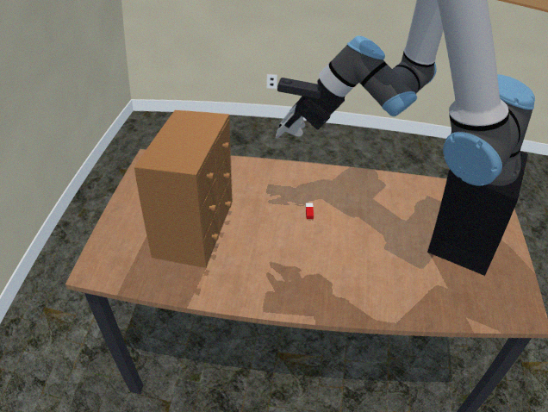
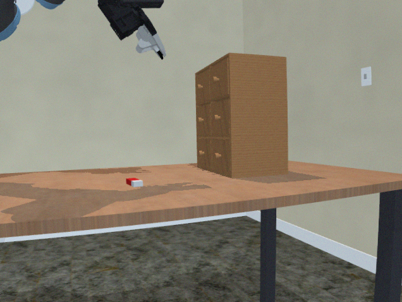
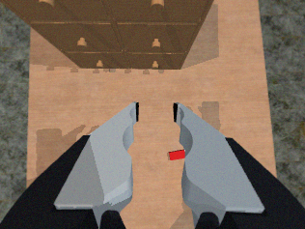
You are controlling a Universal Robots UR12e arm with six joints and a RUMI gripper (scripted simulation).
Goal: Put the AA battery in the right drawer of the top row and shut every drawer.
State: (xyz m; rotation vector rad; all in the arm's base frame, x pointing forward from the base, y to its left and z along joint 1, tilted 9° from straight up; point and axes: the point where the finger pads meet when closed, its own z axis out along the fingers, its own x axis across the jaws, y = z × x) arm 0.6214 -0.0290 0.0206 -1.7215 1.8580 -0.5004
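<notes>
The AA battery [image 1: 309, 211], a small red piece with a white end, lies on the table in front of the chest. It also shows in the exterior view [image 2: 134, 182] and in the wrist view [image 3: 177, 155]. The wooden chest [image 1: 185, 185] [image 2: 242, 115] stands upright at the table's left, with all drawers shut. Its top-row right drawer [image 2: 219, 79] has a small knob. My gripper [image 1: 289, 128] [image 2: 155, 48] hangs high above the table between the battery and the chest. Its fingers stand slightly apart with nothing between them, tilted down toward the chest's lower drawers [image 3: 116, 33].
The robot's black base [image 1: 478, 212] stands on the table's right side. The table edges lie close behind the chest and to its left. A wall socket [image 1: 271, 81] sits on the back wall.
</notes>
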